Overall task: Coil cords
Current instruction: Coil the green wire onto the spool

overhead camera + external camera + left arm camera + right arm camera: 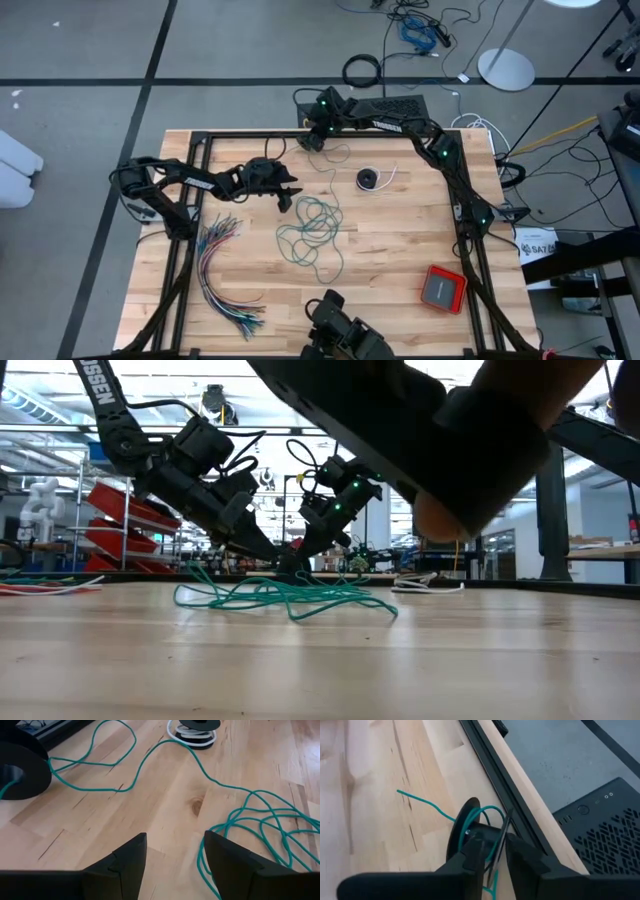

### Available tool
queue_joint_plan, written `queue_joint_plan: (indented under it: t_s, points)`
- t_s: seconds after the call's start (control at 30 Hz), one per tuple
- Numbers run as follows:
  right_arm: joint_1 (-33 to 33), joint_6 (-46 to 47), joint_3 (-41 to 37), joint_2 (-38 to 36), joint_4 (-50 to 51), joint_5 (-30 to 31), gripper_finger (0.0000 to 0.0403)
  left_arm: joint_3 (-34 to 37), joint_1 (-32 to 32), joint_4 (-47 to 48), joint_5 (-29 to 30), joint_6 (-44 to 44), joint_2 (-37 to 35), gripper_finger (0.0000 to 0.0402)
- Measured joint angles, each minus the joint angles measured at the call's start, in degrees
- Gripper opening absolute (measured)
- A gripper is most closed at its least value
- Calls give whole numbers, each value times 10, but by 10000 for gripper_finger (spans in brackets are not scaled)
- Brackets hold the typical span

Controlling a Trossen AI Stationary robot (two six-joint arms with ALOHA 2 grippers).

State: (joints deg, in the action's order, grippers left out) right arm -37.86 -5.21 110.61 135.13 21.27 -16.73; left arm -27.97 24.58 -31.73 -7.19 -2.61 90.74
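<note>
teal-green cord between right hand fingers

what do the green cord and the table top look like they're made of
Teal-green cord: probably a thin wire in a smooth plastic jacket; it has an even colour and lies in loose springy loops.

Table top: light wood, apparently joined planks with a matte finish; grain lines, a knot and seams between the boards show.
</note>
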Motion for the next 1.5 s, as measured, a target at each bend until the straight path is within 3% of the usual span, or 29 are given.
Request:
queue_joint_plan:
  t_s: [0.5,0.73,1.1,1.5]
  points:
    - [6,3,0,13,9,3,59,0,0,-2,0,0,0,205]
    - [11,-11,0,20,11,28,5,0,-1,-2,0,0,0,205]
    - [27,-32,0,19,3,66,1,0,-2,-1,12,0,0,205]
    - [58,-58,0,-49,4,112,0,0,-2,24,62,5,0,205]
